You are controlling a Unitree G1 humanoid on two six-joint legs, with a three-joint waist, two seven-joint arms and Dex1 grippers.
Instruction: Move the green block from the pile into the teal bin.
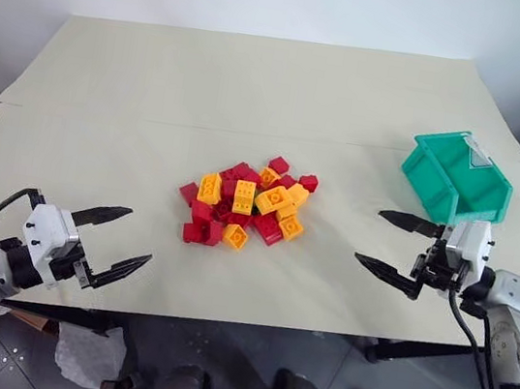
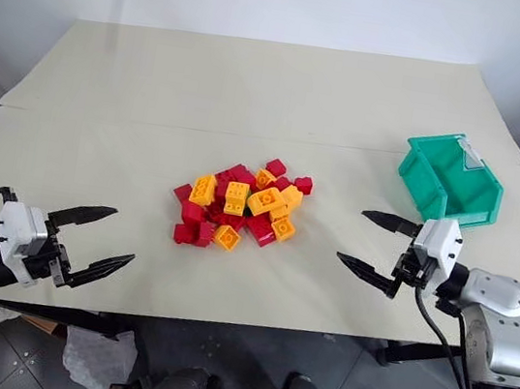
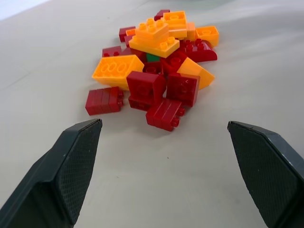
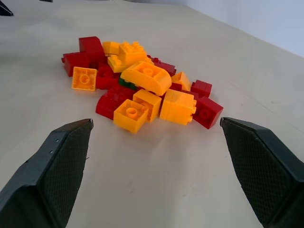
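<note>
Green block [image 3: 152, 57], a small dark-green studded plastic brick, lies almost buried in the pile [image 1: 245, 208] of red and orange-yellow plastic bricks at the middle of the pale bench [image 1: 256, 86]; just a sliver peeks out under an orange-yellow brick. Both grippers hover level over the near edge, left gripper [image 1: 116, 243] and right gripper [image 1: 394, 247] flanking the pile, jaws spread wide and empty, likely poised to reach in. Teal plastic open-fronted bin [image 1: 434, 177] sits just behind the right gripper, well apart from the block.

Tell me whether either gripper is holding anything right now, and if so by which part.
Nothing is held. The left gripper and the right gripper are both open, hovering apart from the pile.
</note>
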